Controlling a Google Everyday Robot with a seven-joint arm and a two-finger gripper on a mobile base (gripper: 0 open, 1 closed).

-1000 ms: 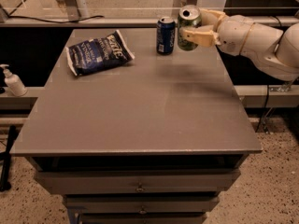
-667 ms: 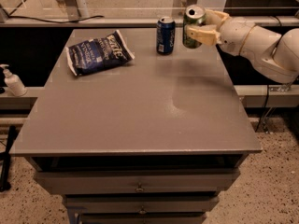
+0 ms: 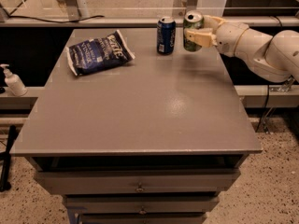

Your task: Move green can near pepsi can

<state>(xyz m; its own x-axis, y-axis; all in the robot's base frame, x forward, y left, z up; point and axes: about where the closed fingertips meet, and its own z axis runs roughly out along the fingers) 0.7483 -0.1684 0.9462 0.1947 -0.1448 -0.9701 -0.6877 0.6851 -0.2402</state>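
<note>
At the far edge of the table, camera view, the only view on record: you have the gripper closed around the green can, with a cream finger across the can's right flank and the arm reaching in from the right.

Change noted: over the last second the green can has shifted only slightly, a little right and then a little lower, and it has remained in the grip throughout. The pepsi can has not moved. Judgement: the carry is effectively over and you are at the set-down stage.

Position: the green can is upright, just beside the pepsi can on its right, with a narrow gap between them and no contact. Its base sits slightly higher in the view than the pepsi can's base. It does not rest on the surface yet but hangs above it.

Relative to the tool: the can is inside the jaws, gripped at mid-body, top and pull-tab clear.

Risk: releasing before the base is seated could tip the can against its neighbour.

The chip bag lies well apart, to the left.
</note>
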